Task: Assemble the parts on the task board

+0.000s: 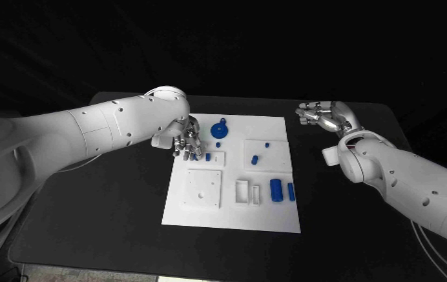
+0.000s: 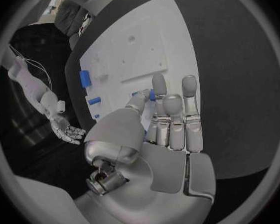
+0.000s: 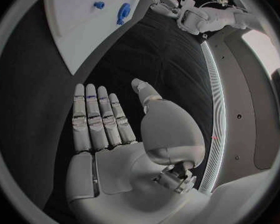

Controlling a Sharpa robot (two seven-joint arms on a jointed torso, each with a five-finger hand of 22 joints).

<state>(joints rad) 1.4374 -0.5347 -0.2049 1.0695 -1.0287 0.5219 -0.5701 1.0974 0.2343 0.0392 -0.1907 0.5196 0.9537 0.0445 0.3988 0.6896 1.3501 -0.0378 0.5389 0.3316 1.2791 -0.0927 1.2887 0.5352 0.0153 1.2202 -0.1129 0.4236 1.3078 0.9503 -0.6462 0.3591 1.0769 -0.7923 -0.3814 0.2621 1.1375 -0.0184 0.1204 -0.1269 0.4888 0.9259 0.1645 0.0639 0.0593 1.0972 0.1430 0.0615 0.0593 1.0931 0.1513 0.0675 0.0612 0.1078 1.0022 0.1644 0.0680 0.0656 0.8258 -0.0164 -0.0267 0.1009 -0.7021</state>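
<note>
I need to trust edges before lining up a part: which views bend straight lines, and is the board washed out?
Head view: the board edges run straight, evenly lit, no glare. Left wrist view: the board edges curve, fisheye. Right wrist view: same bending, the board pale but the blue parts stay readable.

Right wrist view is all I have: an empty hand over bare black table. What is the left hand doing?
Observer: The left hand is over the task board's left side, fingertips down at a small blue part.
Operator: Does it hold that part?
Observer: Cannot tell; the left wrist view shows the part right at its thumb and a fingertip.
Operator: Anything near the board's front edge?
Observer: Two blue cylinders lie side by side towards its right.
</note>
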